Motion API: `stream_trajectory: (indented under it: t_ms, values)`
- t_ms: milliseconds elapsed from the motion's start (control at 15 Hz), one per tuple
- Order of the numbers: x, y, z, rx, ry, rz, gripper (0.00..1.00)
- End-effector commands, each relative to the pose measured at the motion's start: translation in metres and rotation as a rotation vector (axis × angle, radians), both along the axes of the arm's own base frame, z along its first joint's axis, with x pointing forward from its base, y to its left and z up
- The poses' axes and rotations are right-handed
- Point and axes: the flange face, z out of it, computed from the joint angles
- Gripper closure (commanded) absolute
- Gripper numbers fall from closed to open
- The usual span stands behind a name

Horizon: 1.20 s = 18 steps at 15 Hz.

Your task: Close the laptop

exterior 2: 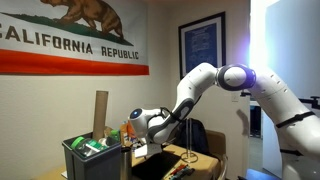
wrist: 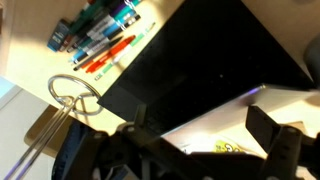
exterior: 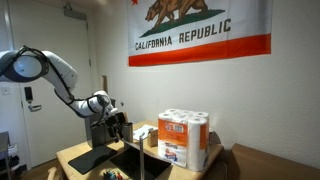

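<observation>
The laptop fills the wrist view as a wide dark panel, with the pale metal back of its part-open lid below it. In both exterior views it is a thin dark shape on the wooden table. My gripper hovers just above it with its two fingers spread wide on either side of the lid and nothing between them. In both exterior views the gripper hangs low over the table. I cannot tell whether it touches the laptop.
Coloured markers and a wire loop lie beside the laptop. A paper-roll pack stands close by. A flat dark pad lies under the arm. A dark grey box and a cardboard tube stand near the table edge.
</observation>
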Motion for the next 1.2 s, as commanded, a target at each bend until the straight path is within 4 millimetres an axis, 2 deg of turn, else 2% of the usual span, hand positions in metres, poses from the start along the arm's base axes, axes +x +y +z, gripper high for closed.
stream_trajectory:
  t_ms: [0, 400, 667, 933, 1133]
  values:
    - [-0.050, 0.000, -0.022, 0.040, 0.089, -0.019, 0.00]
    - [-0.088, 0.005, -0.048, 0.048, 0.161, -0.031, 0.00]
    - [-0.100, 0.005, -0.053, 0.048, 0.177, -0.030, 0.00]
    - [-0.095, 0.002, -0.040, 0.056, 0.160, -0.027, 0.00]
    - [-0.092, 0.003, -0.012, 0.091, 0.143, -0.038, 0.00]
